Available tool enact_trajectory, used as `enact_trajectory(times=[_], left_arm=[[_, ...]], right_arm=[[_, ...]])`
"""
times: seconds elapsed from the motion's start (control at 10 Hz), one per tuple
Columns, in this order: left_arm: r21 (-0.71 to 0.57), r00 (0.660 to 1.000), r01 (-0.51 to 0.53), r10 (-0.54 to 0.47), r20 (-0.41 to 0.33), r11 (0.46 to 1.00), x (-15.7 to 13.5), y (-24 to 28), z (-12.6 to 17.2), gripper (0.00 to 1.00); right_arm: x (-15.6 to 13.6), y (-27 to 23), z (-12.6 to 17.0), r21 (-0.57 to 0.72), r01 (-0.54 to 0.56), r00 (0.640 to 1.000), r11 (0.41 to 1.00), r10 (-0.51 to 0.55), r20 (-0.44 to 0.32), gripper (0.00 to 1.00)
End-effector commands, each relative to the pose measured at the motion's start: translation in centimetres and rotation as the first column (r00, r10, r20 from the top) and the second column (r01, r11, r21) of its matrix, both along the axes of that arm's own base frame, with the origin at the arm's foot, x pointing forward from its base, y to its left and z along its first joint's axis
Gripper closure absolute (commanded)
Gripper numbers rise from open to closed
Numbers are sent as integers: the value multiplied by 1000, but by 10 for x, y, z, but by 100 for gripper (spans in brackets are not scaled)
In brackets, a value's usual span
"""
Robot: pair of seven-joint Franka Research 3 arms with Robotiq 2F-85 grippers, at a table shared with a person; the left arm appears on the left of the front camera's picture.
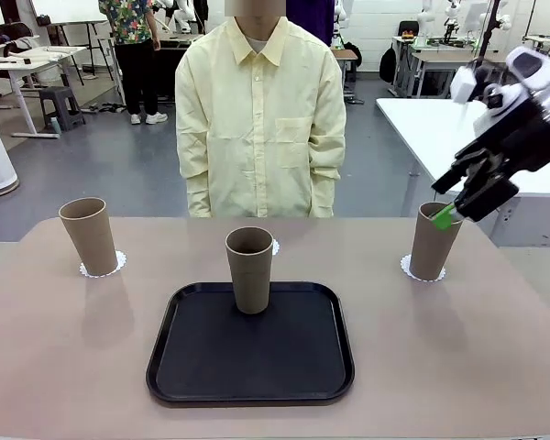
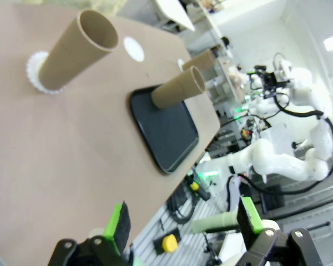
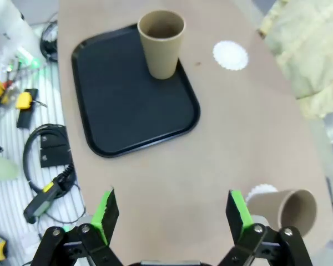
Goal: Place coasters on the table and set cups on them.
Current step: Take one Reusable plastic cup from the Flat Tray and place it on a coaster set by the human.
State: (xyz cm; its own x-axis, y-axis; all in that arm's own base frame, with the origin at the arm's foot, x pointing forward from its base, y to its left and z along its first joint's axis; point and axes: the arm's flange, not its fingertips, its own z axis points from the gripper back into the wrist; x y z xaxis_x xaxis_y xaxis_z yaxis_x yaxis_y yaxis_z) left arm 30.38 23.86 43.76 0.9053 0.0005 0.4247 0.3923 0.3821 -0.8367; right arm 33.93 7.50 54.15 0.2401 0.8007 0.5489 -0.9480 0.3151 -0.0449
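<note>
**A:** Closest to us is the black tray (image 1: 247,362), flat on the table (image 1: 55,357), its front rim close to the table's near edge. Off to the tray's left, back over that near edge, the left gripper (image 2: 183,213) hangs with its fingers spread wide and nothing between them.

**B:** And the one on the tray?

**A:** The middle cup (image 1: 249,270) stands upright at the tray's far end, on no coaster. I'd guess it's waiting its turn. The bare coaster (image 1: 274,247) lies just beyond the tray's far rim, so that's likely its spot.

**B:** The other two?

**A:** They look done. Left of the tray, the left cup (image 1: 89,236) stands on the left coaster (image 1: 103,269), with the lacy edge peeking out round its base. Right of the tray, the right cup (image 1: 434,240) stands on the right coaster (image 1: 408,268). Both are well apart from the tray.

**B:** Is the right arm holding that one?

**A:** No. The right gripper (image 3: 171,206) is up beside its rim, fingers wide apart and empty, and the cup stands outside them.

**B:** Room to work?

**A:** Plenty of bare tabletop on either side of the tray. The tight part, I reckon, is the short hop over the tray's raised rim, because the coaster sits right behind it. The person (image 1: 261,119) stands beyond the tray at the far edge, hands out of sight.
</note>
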Motion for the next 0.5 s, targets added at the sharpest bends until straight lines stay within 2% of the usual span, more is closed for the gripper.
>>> enact_trajectory(times=[0.0,0.2,0.3,0.4], left_arm=[[-10,1000,-1,1,6,1000,-1,1,2,0],[-10,1000,-1,1,6,1000,-1,1,2,0],[-10,1000,-1,1,6,1000,-1,1,2,0],[-10,1000,-1,1,6,1000,-1,1,2,0]], right_arm=[[21,-6,-12,20,12,997,1000,-10,-71,0],[26,-5,-25,12,7,994,1000,-5,-114,0],[16,-3,-23,15,2,998,1000,-1,-70,0],[16,-3,-23,15,2,998,1000,-1,-70,0]])
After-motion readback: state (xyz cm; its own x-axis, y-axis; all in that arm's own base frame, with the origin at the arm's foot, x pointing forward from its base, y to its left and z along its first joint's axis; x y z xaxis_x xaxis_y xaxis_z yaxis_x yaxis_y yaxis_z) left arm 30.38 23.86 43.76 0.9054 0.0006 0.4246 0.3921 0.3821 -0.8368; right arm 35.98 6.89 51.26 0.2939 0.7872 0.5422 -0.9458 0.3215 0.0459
